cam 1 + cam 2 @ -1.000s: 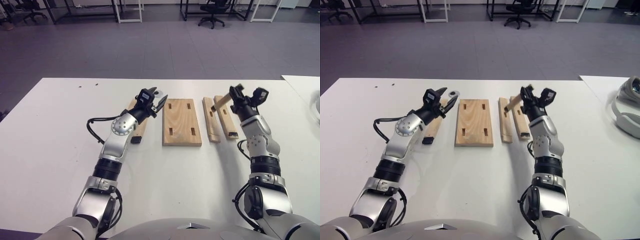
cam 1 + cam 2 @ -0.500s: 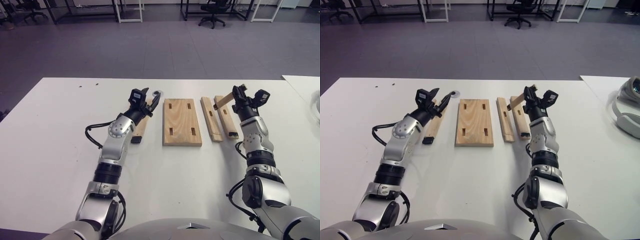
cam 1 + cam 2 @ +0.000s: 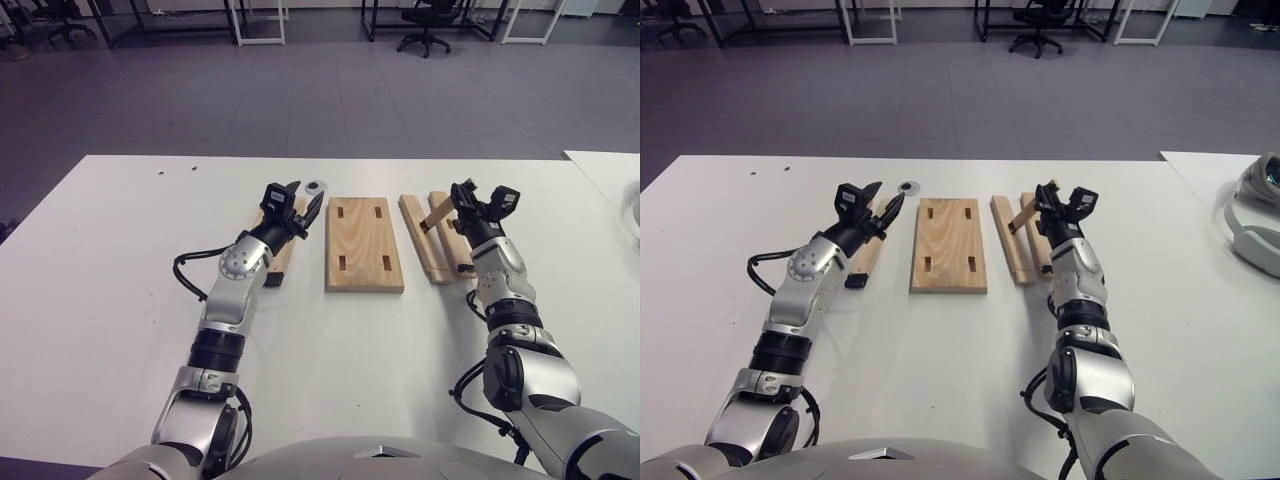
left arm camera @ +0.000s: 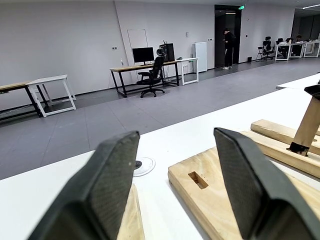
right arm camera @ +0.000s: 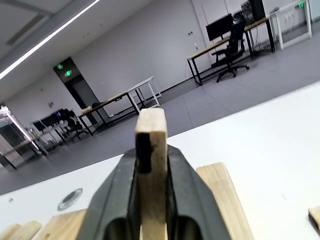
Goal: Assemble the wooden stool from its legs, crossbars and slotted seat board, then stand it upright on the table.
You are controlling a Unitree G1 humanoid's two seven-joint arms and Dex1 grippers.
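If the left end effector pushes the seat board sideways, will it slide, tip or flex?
The seat board lies flat on the smooth table, so it will probably slide, not tip. It looks like thick solid wood, so it is likely stiff and fairly heavy. Pushed off-centre, the long rectangle may rotate.

1. The seat board [image 3: 364,243] is a light wood rectangle with four small slots. It lies flat in the middle.
2. Two long wooden bars lie flat side by side, just right of the board: the inner bar [image 3: 421,252] and the outer bar [image 3: 455,250], which has a dark end.
3. A short wooden stick [image 3: 438,211] tilts above those bars, pinched in the right gripper [image 3: 462,198].
4. The left bar [image 3: 280,254], with a dark end, lies left of the board, partly hidden.
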